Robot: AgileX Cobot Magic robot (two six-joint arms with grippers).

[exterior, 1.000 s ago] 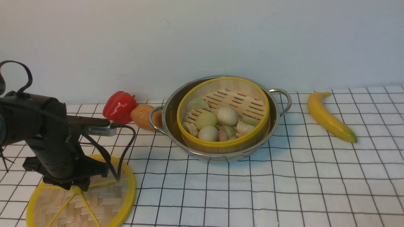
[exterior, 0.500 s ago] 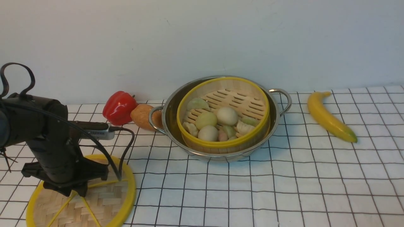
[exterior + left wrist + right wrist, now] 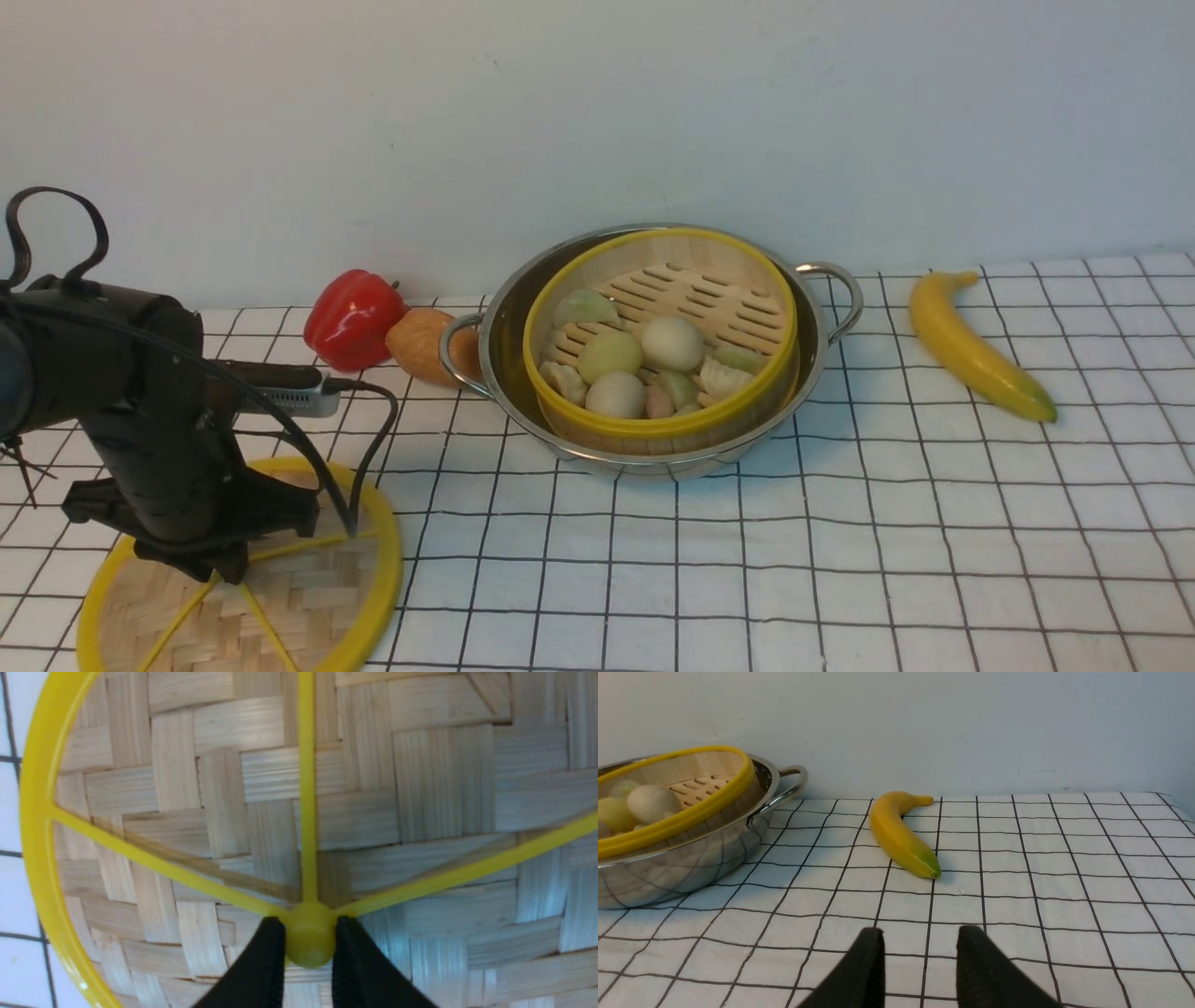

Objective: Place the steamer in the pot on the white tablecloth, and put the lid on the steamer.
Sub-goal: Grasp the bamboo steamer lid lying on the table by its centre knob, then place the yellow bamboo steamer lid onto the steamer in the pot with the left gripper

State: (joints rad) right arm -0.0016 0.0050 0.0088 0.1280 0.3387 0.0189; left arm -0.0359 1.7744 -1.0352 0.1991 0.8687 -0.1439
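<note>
The lid [image 3: 280,597] lies flat on the tablecloth [image 3: 887,541] in the lower left corner of the front view, partly cut off by the bottom edge of the frame. The left gripper [image 3: 210,560] stands straight down over its middle, with the black arm and its cable covering much of the lid's far half. From the left wrist camera, the two black fingertips [image 3: 273,933] sit on either side of the yellow hub [image 3: 309,942] where the spokes meet. They are pinched against it, so the left gripper [image 3: 309,926] has the lid [image 3: 420,788] by its centre knob. The lid looks flat on the cloth.

In the centre of the front view the steamer [image 3: 653,431] sits inside the pot [image 3: 653,464], tilted a little, with its yellow rim above the steel edge. Dumplings and buns [image 3: 644,364] are heaped on its slatted floor. To the left of the pot, a red pepper [image 3: 353,317] and an orange-brown lump [image 3: 417,343] lie close to the wall [image 3: 597,121], the lump right by the pot's left handle. A banana [image 3: 976,350] lies apart at the right.

The right gripper [image 3: 920,933] appears only in its own wrist view, at the bottom edge. Its jaws are spread with nothing but cloth between them, and the banana [image 3: 899,835], the pot [image 3: 682,868] and the steamer [image 3: 682,816] lie beyond.
</note>
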